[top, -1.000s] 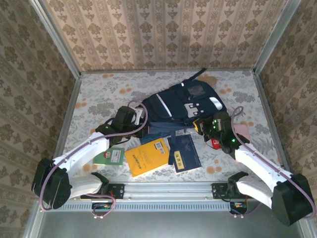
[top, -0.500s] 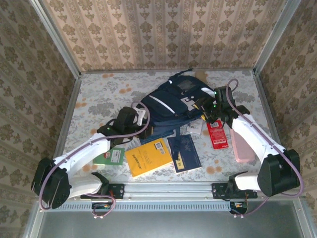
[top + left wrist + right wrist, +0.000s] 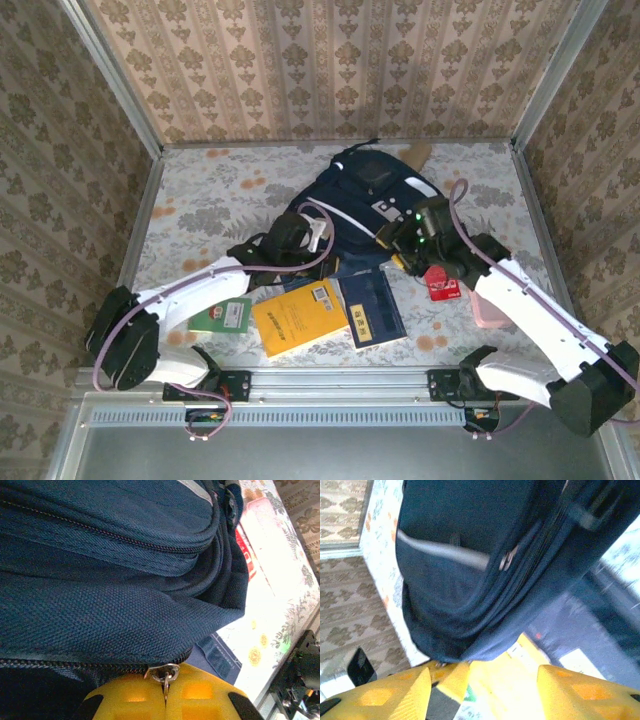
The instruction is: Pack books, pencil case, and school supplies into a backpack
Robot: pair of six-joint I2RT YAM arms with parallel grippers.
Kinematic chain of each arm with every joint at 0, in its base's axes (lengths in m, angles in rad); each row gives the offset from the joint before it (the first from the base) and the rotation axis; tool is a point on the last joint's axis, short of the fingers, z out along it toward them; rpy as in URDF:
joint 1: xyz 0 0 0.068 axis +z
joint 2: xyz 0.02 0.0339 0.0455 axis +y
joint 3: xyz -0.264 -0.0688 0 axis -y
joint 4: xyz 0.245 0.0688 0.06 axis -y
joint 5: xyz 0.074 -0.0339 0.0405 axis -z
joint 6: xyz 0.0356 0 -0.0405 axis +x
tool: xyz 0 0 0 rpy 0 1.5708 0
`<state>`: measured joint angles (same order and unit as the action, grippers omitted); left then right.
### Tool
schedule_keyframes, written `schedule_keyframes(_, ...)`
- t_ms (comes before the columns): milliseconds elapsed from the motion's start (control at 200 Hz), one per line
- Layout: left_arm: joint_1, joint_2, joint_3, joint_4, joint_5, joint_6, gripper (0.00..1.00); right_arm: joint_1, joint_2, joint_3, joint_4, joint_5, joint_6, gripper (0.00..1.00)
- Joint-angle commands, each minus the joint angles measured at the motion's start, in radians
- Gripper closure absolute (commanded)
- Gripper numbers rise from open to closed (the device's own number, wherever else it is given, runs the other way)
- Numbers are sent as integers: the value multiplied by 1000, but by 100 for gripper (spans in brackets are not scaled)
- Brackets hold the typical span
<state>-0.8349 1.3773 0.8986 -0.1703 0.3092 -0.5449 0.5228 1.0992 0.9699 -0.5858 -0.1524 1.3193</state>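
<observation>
The backpack (image 3: pixel 352 205) lies slumped in the middle of the worktop (image 3: pixel 200 190), and I cannot see into it from any camera; its dark fabric hides whatever it may hold. Everything I can account for lies outside it. The orange-yellow book (image 3: pixel 297 318) and a navy book (image 3: pixel 372 310) are side by side just in front of it. The small green-and-white book (image 3: pixel 226 315) is further left, beside my left arm. The red pack (image 3: pixel 443 284) and the pale pink thing (image 3: pixel 488 308) are on the right, beside my right arm, and a tan thing (image 3: pixel 418 153) pokes out at the bag's far edge. My left hand (image 3: pixel 165 696) is clenched on the metal zipper pull (image 3: pixel 165 674). The left wrist camera shows the pull pinched between the two yellow fingers (image 3: pixel 200 692), with the zipper teeth parted to the left of the slider; from overhead that grip is too small to make out. My right hand (image 3: pixel 482 685) is released, grasping nothing. Its wrist camera shows the fingers well apart, the bag's sagging lower edge just beyond them and a slice of yellow cover in the gap. Overhead, this hand sits at the bag's near right edge.
</observation>
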Motion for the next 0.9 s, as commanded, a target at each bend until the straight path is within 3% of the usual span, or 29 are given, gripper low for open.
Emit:
schedule_keyframes(0,-22,5,69,77,-13,-11,100,51,6,-73,138,-12,184,40)
schedule_keyframes(165,-53,6,85,66,-27,-8,100,66,17,-156,296,14,297,39)
schedule_keyframes(395,-81,-9,88,46,-51,2,100,66,103,-179,453,50,330,39)
schedule_keyframes(455,-84,-12,88,44,-50,5,100,66,133,-181,492,43,334,49)
schedule_keyframes(630,-84,-21,92,-4,-73,21,100,65,145,-139,399,96,224,100)
schedule_keyframes(895,-36,-41,105,-109,-35,28,100,52,115,-136,292,134,61,100)
